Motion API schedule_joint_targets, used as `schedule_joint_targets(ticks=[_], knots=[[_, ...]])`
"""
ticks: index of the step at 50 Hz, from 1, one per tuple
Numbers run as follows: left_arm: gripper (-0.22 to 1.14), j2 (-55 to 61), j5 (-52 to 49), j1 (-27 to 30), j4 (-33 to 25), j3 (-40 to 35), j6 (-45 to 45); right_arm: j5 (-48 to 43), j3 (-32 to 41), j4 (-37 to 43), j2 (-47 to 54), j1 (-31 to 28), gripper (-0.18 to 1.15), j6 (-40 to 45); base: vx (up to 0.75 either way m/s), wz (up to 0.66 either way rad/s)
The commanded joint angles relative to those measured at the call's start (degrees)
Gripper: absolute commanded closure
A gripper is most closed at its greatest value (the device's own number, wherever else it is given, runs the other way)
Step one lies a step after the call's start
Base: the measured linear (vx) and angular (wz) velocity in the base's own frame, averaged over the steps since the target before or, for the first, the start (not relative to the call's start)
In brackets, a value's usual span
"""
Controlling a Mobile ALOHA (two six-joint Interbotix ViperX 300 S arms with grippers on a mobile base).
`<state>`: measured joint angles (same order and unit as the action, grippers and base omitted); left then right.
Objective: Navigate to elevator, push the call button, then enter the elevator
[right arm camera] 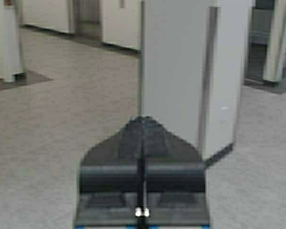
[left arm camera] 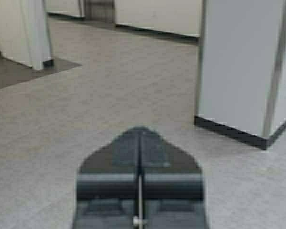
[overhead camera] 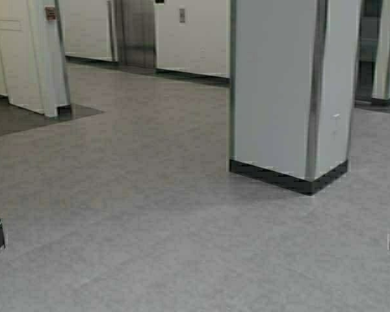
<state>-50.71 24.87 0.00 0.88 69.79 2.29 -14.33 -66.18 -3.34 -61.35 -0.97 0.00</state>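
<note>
In the high view, the elevator (overhead camera: 138, 32) is seen far ahead across the grey floor (overhead camera: 149, 214), its steel doors set in a white wall, and the call button (overhead camera: 182, 15) is mounted on that wall just beside the door frame. Both are well apart from the arms, so the driving stage is judged to be in hand, with the button not yet within reach. A wide white pillar (overhead camera: 279, 91) stands between the right side of the robot and the far wall. Only dark edges of the arms are caught at the lower corners.

In the left wrist view, the left gripper (left arm camera: 139, 138) is held low and pointed forward, presumably tucked for travel; its fingers are pressed together along the centre seam and nothing is gripped. The elevator lies far beyond its tip.

In the right wrist view, the right gripper (right arm camera: 143, 126) is likewise carried closed and empty, with the pillar near ahead of it and the elevator well beyond.
</note>
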Motion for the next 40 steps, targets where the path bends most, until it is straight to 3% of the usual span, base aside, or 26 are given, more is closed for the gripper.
schedule_joint_targets(ticks=[1, 20, 40], knots=[[0.89, 3.5, -0.1, -0.2, -0.1, -3.8, -0.9, -0.1, 2.3, -0.9, 2.2, -0.9, 0.92, -1.1, 0.66, 0.45], [0.89, 8.1, 2.6, -0.2, 1.2, -3.4, 0.1, -4.0, -0.2, -1.5, 6.1, -1.6, 0.92, 3.8, 0.68, 0.34], [0.89, 9.0, 3.0, -4.7, 3.2, -4.6, 0.9, -4.0, -2.3, -1.5, 3.3, -1.6, 0.92, 4.0, 0.74, 0.20]])
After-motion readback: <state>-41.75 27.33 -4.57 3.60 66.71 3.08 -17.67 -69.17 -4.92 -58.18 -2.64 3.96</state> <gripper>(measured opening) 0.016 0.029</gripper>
